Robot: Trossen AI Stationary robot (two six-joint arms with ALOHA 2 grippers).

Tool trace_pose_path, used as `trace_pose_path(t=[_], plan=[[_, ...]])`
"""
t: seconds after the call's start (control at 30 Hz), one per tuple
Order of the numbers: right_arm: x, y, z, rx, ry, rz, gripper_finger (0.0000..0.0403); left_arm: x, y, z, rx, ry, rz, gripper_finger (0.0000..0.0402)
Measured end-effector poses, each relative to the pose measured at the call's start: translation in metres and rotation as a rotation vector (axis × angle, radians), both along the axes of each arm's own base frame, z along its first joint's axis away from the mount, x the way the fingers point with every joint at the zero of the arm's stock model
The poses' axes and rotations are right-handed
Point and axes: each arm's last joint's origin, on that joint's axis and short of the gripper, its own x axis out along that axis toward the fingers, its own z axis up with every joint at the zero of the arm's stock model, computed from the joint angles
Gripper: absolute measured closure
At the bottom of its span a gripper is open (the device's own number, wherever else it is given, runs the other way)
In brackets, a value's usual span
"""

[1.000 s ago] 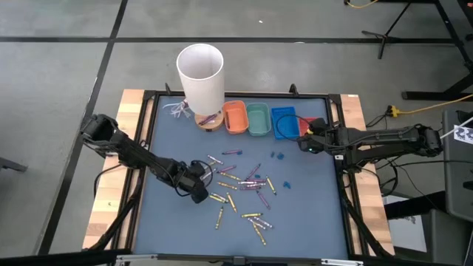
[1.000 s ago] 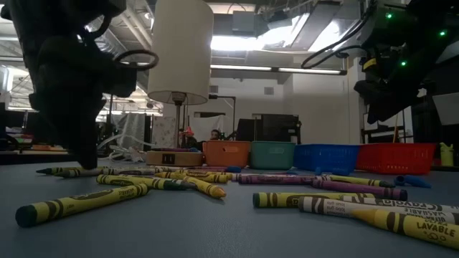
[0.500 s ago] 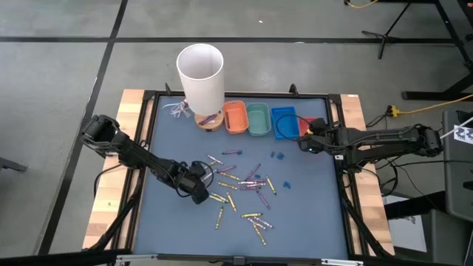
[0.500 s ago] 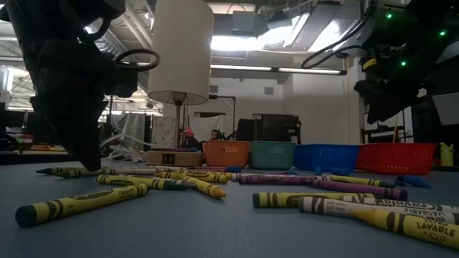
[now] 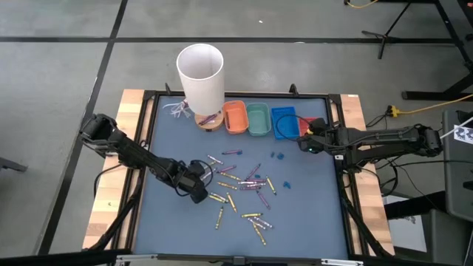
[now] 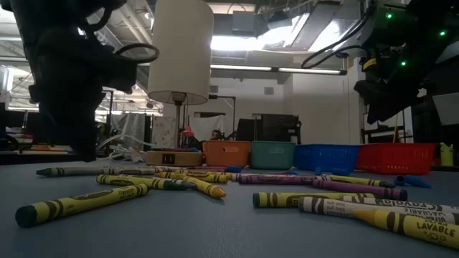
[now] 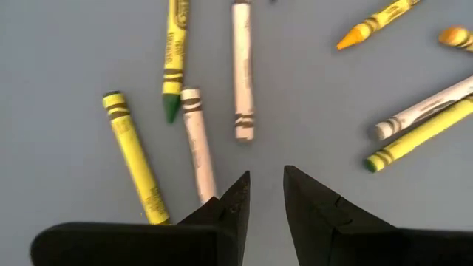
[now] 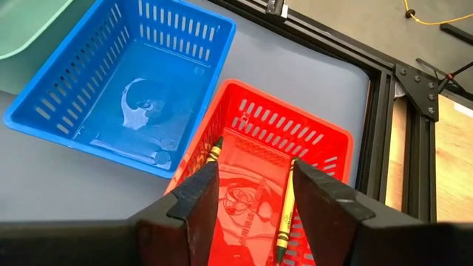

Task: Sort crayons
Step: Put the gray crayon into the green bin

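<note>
Several crayons [image 5: 240, 185], yellow, purple, orange and pale, lie flat and scattered on the blue-grey mat [image 5: 310, 214]. My left gripper [image 5: 198, 193] hovers at the left rim of the scatter, pointing steeply down. Its fingers are open by a narrow gap [image 7: 266, 185] with bare mat between them. A pale crayon [image 7: 198, 144] lies just beside one finger. My right gripper [image 5: 307, 140] stands open [image 8: 251, 192] and holds nothing above the red basket [image 8: 255, 185]. In that basket rest a yellow crayon [image 8: 284, 214] and a second crayon [image 8: 214, 151].
Orange [image 5: 235, 117], green [image 5: 258, 118] and blue [image 5: 284, 122] baskets stand in a row at the far edge, left of the red one. A tall white cylinder [image 5: 201, 74] on a wooden base stands at the far left. Small blue bits [image 5: 277, 156] lie right of the crayons.
In the low view my left gripper's fingertips have come up a little from the mat beside the crayons. The crayons lie as before.
</note>
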Motion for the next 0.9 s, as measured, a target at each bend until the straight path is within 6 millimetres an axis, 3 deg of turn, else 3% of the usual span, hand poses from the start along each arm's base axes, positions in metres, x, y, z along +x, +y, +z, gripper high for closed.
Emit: trace_pose_path(t=[0.43, 0.9], plan=[[0.0, 0.0, 0.0, 0.0, 0.0, 0.0, 0.023, -0.007, 0.004, 0.0, 0.073, 0.076, 0.009, 0.0333], [0.0, 0.0, 0.0, 0.0, 0.0, 0.0, 0.023, -0.014, 0.007, -0.019, 0.038, 0.029, 0.032, 0.0333]])
